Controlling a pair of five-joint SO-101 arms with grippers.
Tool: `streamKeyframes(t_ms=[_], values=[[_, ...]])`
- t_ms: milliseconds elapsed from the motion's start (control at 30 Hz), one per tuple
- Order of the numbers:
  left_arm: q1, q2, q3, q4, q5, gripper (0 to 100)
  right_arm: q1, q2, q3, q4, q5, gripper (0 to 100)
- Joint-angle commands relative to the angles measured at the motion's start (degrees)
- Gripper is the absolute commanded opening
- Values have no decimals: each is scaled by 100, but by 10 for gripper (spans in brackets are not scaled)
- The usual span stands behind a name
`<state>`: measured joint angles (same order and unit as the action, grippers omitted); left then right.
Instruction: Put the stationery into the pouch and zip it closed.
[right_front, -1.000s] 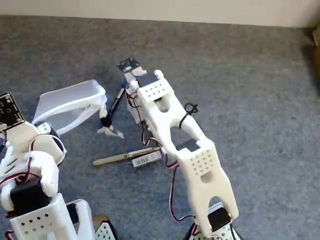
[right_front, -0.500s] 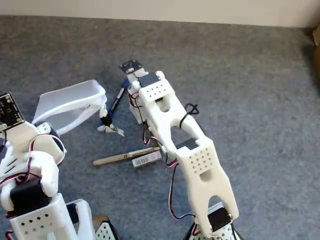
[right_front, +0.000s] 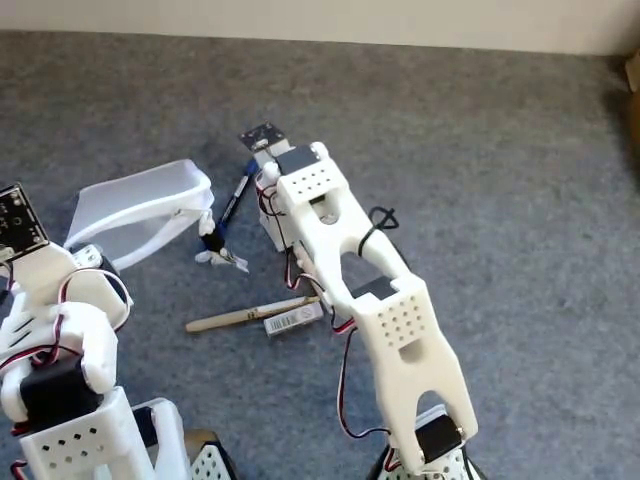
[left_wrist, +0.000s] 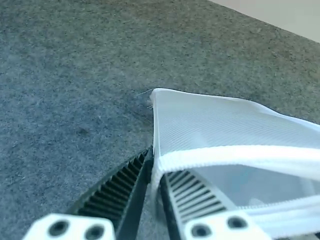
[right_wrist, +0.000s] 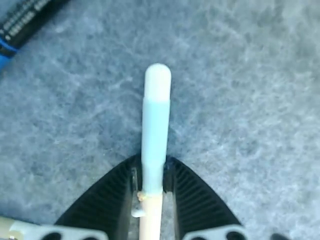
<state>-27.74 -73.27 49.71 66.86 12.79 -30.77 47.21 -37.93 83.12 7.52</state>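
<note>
A white mesh pouch (right_front: 140, 212) lies open at the left, and my left gripper (left_wrist: 155, 163) is shut on its rim (left_wrist: 210, 156). My right gripper (right_wrist: 152, 161) is shut on a pale blue pen (right_wrist: 156, 117) with a white tip, held just above the carpet. A black and blue marker (right_front: 234, 199) lies beside the right arm's wrist (right_front: 300, 185) and also appears as the marker (right_wrist: 26, 22) past the pen's tip. A small black and white item (right_front: 216, 250) lies near the pouch mouth. A tan pen (right_front: 245, 314) and a labelled eraser (right_front: 293, 320) lie closer in.
Grey carpet (right_front: 480, 150) covers the whole surface, with open room to the right and far side. The left arm's body (right_front: 60, 340) stands at the near left. A pale wall edge (right_front: 400, 20) runs along the back.
The right arm's wrist has barely moved. The pouch, the left arm and the loose stationery have stayed where they were.
</note>
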Motion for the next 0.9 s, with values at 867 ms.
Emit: streamKeyframes(t_ms=[867], values=[[-31, 31, -48, -185, 62, 14, 22, -2422, -154, 1578, 62, 5]])
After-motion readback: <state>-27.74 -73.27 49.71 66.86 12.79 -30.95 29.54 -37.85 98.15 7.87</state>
